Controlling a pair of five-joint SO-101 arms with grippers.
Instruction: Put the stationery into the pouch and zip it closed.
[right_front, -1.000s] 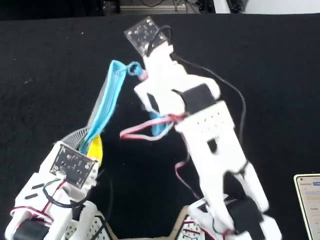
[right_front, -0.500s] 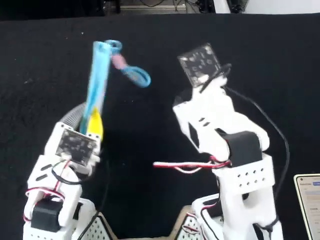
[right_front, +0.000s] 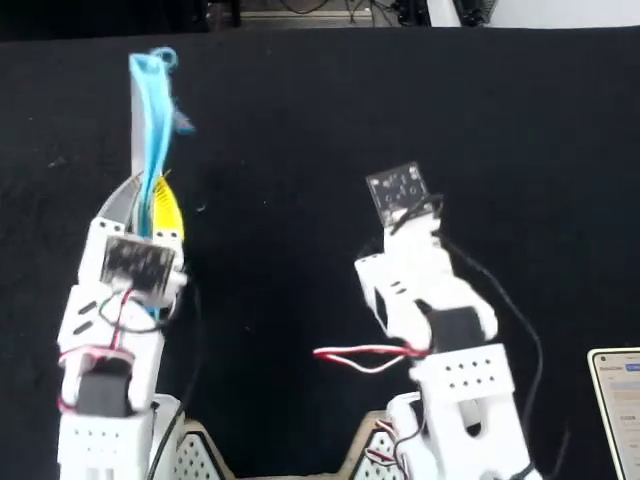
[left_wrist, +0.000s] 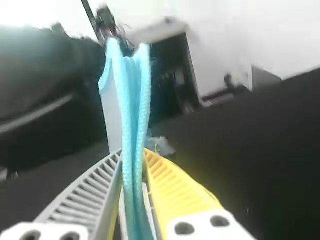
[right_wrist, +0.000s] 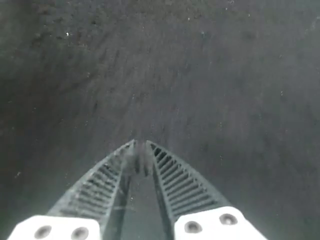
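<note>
Left gripper (left_wrist: 132, 156): clamped on blue pouch (left_wrist: 126, 95) (upright, edge-on between the fingers). Right gripper (right_wrist: 140, 150): fingers pressed together, empty, above black table (right_wrist: 225, 75).

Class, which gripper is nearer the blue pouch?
Left. The left gripper is shut on the pouch, holding it up. The right gripper is shut and empty, well off to the side, over the table.
</note>
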